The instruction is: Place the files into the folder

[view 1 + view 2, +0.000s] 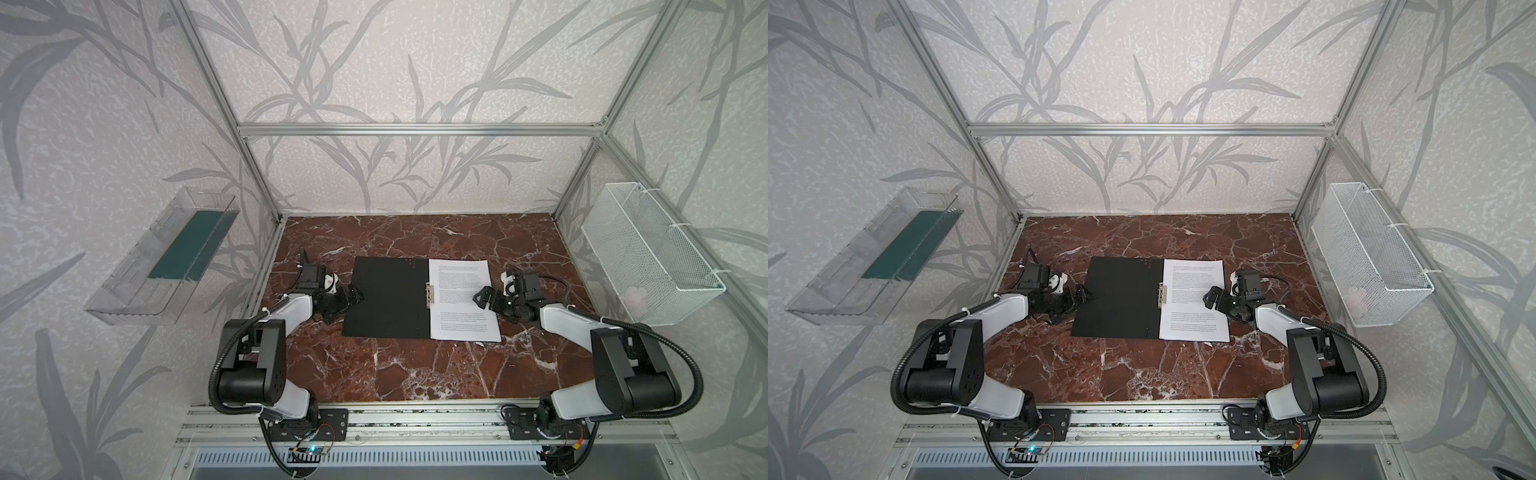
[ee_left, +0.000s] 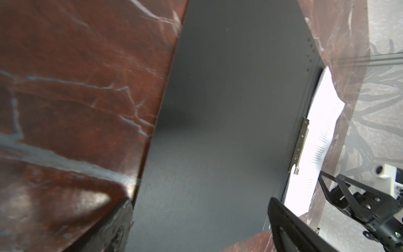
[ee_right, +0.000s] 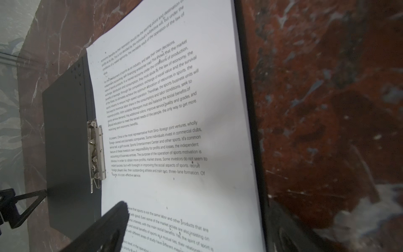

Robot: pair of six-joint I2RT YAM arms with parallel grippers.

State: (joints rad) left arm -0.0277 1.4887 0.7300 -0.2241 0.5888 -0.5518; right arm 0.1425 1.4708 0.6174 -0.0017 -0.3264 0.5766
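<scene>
- Left arm (image 1: 297, 307): low over the table, elbow bent, reaching toward frame centre. Jaws spread wide and empty at the folder's left edge.
- Right arm (image 1: 557, 318): low, reaching leftward. Jaws wide and empty, over the top sheet's right margin.
- Flat open folder with black inside (image 1: 386, 299): frame centre in both top views, on red-brown marble table (image 1: 415, 374). Silver metal spine clip (image 1: 430, 293) at the fold.
- White printed paper files (image 1: 461, 299): squared stack on the folder's right half.
</scene>
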